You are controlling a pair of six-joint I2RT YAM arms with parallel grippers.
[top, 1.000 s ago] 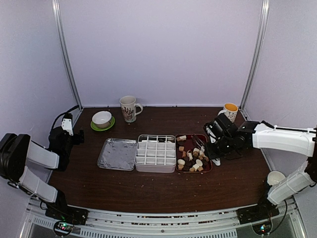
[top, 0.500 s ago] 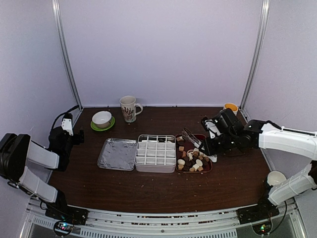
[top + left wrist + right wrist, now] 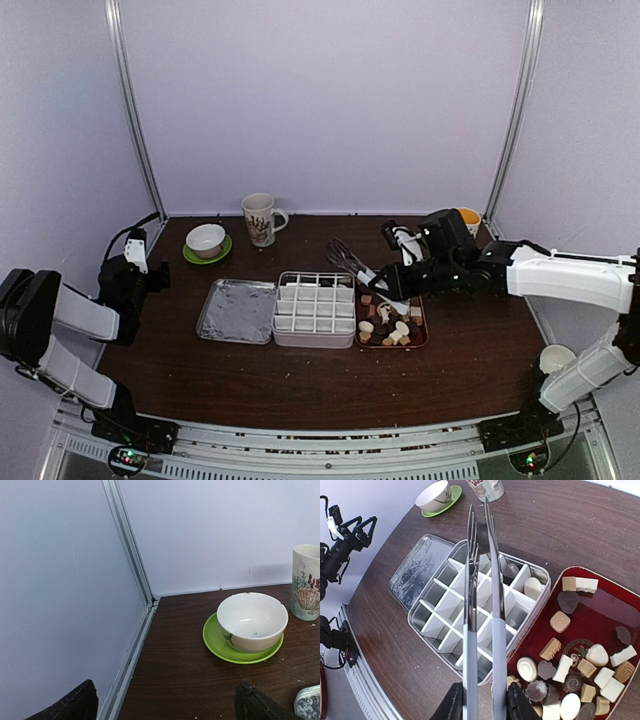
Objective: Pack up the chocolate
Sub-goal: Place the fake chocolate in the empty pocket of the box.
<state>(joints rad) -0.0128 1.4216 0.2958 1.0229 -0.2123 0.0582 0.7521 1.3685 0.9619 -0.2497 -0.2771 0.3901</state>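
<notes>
The chocolate (image 3: pixel 570 672), small dark, tan and white pieces, lies in a dark red tray (image 3: pixel 422 340) right of centre. A white divided box (image 3: pixel 315 308) stands just left of the tray, and a dark piece (image 3: pixel 510 570) and a white piece (image 3: pixel 532 587) sit in its far cells. My right gripper (image 3: pixel 400 283) (image 3: pixel 485 706) is shut on metal tongs (image 3: pixel 481 595). The tongs reach out above the box, with nothing between their tips. My left gripper (image 3: pixel 150 277) (image 3: pixel 165 707) stands open at the far left, with only bare table between its fingers.
A foil-lined lid (image 3: pixel 238 310) lies left of the box. At the back left are a white bowl (image 3: pixel 252 620) on a green saucer (image 3: pixel 206 252) and a patterned mug (image 3: pixel 261 218). A yellow-filled cup (image 3: pixel 466 218) stands at the back right. A white cup (image 3: pixel 556 358) is near the right arm's base.
My right arm has swung left and raised the tongs from over the red tray to over the divided box. The left arm has not moved.
</notes>
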